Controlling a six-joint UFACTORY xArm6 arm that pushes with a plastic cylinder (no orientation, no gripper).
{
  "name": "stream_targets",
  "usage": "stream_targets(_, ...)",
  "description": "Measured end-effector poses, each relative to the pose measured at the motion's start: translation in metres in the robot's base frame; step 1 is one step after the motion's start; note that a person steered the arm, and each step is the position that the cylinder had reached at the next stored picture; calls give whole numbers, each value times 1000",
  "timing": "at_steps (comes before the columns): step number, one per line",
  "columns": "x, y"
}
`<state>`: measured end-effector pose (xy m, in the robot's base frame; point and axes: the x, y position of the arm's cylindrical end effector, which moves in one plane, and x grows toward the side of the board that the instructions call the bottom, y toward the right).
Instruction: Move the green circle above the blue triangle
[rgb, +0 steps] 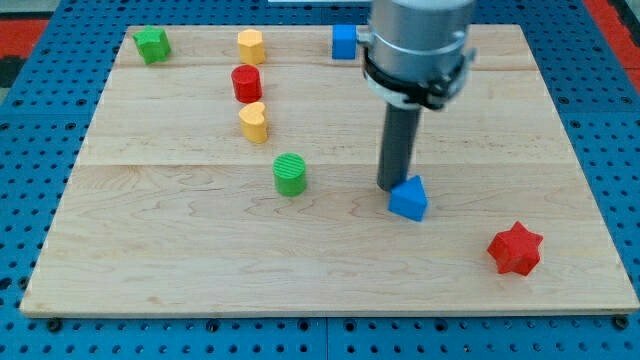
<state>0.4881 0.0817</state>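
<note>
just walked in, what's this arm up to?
It is a pushing setup: the arm's rod slides blocks over a wooden board. The job is to get the green circle above the blue triangle. Right now my tip sits at the triangle's upper left edge, looking in contact or nearly so, well to the right of the green circle. The circle lies to the view's left of the triangle at about the same height, so it is not yet above it.
</note>
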Motion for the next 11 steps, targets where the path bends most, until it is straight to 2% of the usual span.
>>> stream_targets(1,24,2)
stream_targets(2,39,40)
stream_targets(3,39,16)
stream_targets(4,39,-89)
stream_targets(5,17,-199)
stream_targets(6,-13,-191)
stream_targets(7,-25,-106)
stream_targets(8,-32,-108)
stream_targets(9,-39,-67)
stream_targets(10,-28,7)
stream_targets(11,-17,40)
